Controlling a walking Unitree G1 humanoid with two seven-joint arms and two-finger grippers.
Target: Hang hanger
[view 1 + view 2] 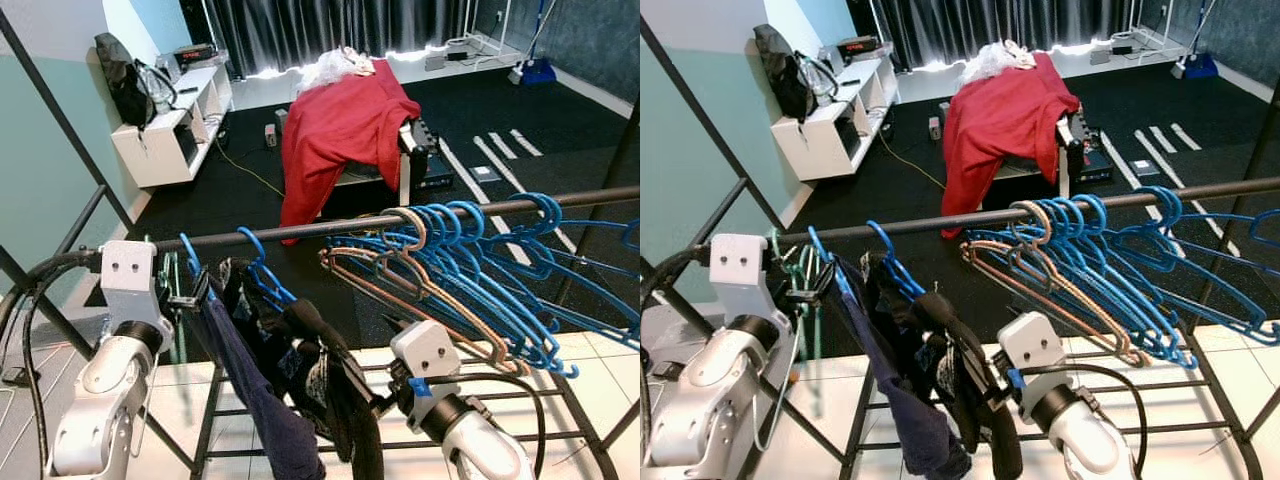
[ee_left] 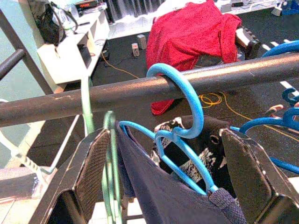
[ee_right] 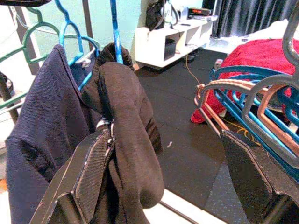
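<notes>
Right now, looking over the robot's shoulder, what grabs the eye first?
A dark rail runs across the front, crowded on the right with a bunch of empty blue hangers. Left of them, dark clothes hang on blue hangers between the two open grippers. Behind, a red blanket drapes over furniture on the black floor.

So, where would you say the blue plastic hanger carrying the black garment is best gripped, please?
Probably at the neck just under the hook of the blue plastic hanger, coming from the robot's side of the dark metal rail. The hook already sits over the rail, and the black garment covers the arms, leaving the neck as the bare, narrow part. The left gripper, jaws open, straddles the navy garment's hanger instead.
</notes>
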